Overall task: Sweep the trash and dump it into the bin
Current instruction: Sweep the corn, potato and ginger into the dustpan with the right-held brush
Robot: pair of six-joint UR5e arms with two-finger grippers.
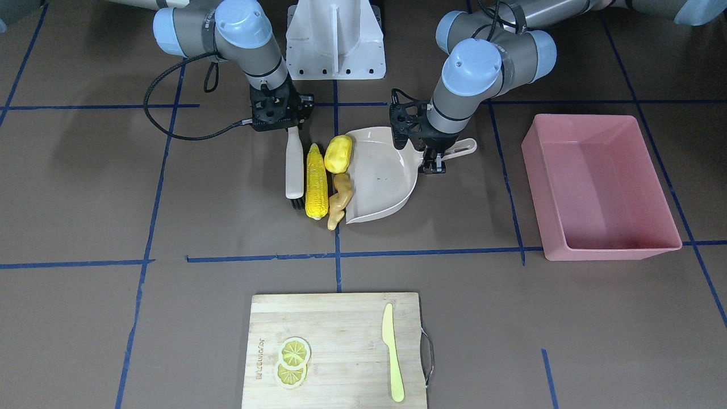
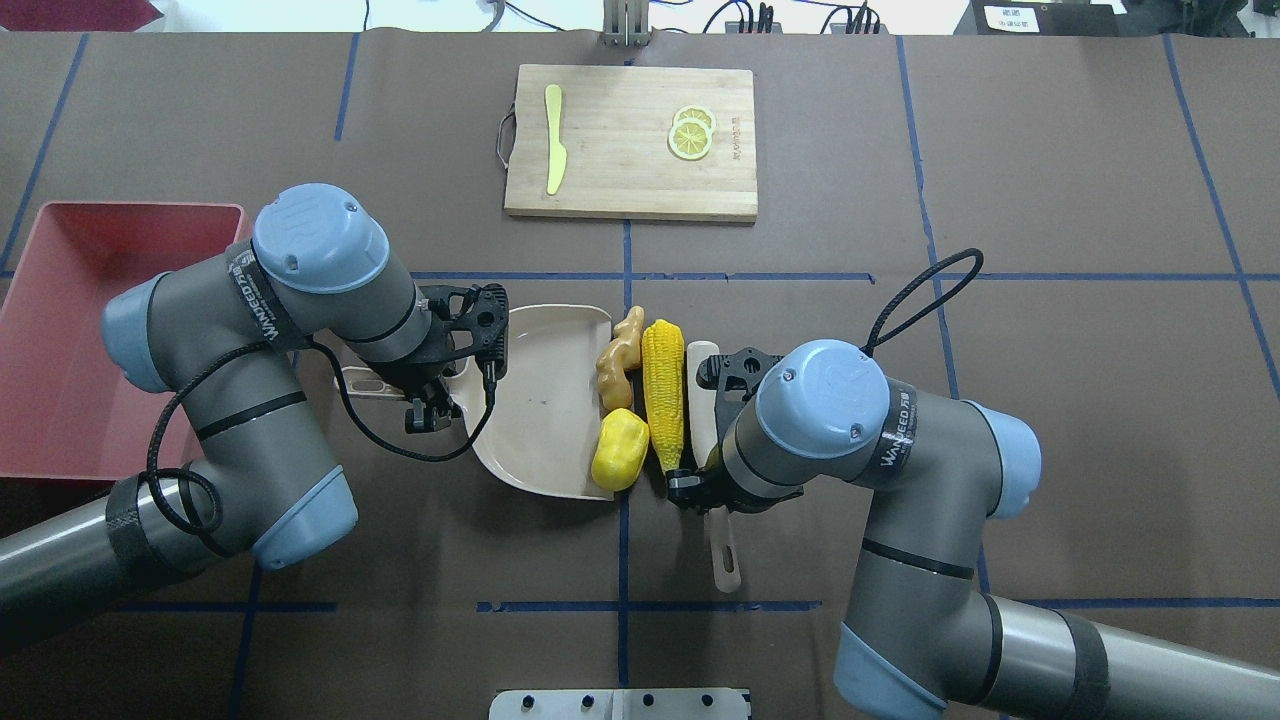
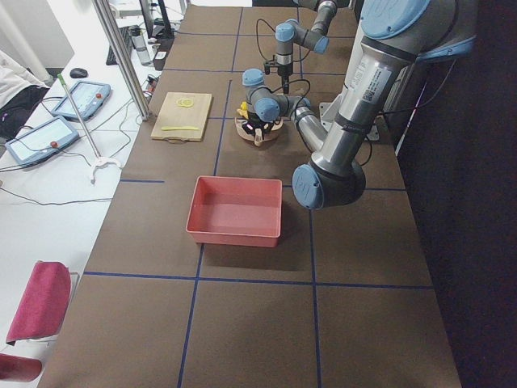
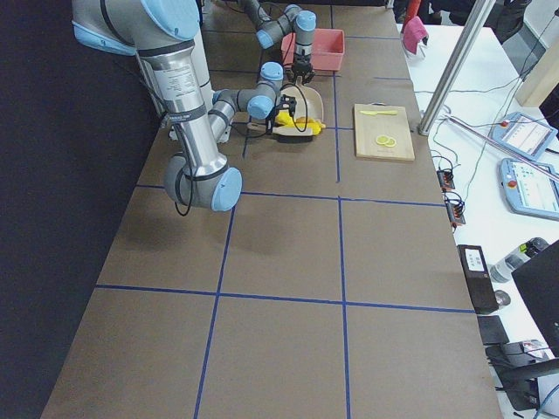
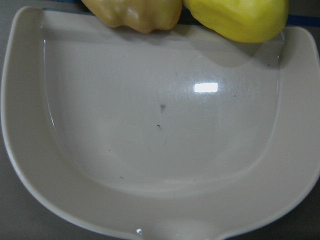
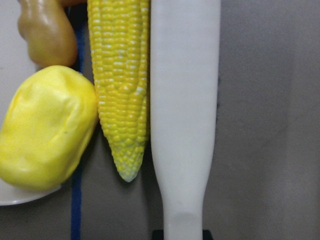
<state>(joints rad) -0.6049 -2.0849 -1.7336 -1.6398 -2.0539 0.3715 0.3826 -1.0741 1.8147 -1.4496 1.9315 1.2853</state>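
The corn cob [image 1: 316,182], the yellow potato-like lump [image 1: 338,153] and the tan ginger root [image 1: 339,200] lie together at the open lip of the beige dustpan [image 1: 380,176]. The lump and the ginger touch the lip, as the left wrist view shows [image 5: 240,17]. My left gripper [image 1: 434,162] is shut on the dustpan's handle [image 1: 461,149]. My right gripper [image 1: 282,120] is shut on a white brush [image 1: 293,165], which lies flat against the corn's far side [image 6: 185,100]. The pink bin [image 1: 602,187] stands empty beyond the dustpan on my left side.
A wooden cutting board [image 1: 335,335] with a pale yellow knife [image 1: 392,352] and lemon slices [image 1: 292,360] lies across the table from me. The robot's white base [image 1: 335,40] is behind the arms. Blue tape lines mark the brown table.
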